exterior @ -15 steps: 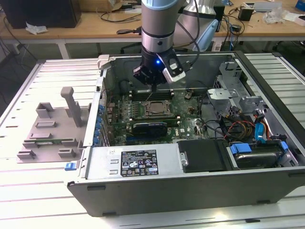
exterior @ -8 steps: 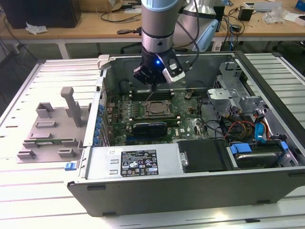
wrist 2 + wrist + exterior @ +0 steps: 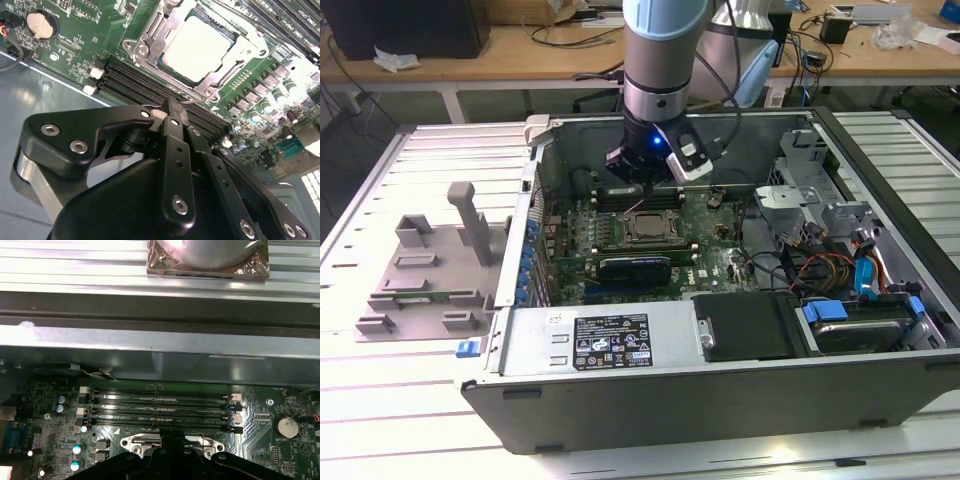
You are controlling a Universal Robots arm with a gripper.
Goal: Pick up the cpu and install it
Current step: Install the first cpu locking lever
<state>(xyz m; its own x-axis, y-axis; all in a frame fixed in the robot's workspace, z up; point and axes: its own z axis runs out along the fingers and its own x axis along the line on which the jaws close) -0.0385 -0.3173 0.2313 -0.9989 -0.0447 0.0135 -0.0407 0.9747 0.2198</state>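
Matt metal cpu [image 3: 197, 47] (glossy motherboard [image 3: 115, 35])

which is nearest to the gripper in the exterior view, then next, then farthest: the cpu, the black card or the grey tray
From the gripper:
1. cpu, in its socket on the board, right by the gripper.
2. black card, on the board just past the cpu.
3. grey tray, outside the case, on the exterior view's left.
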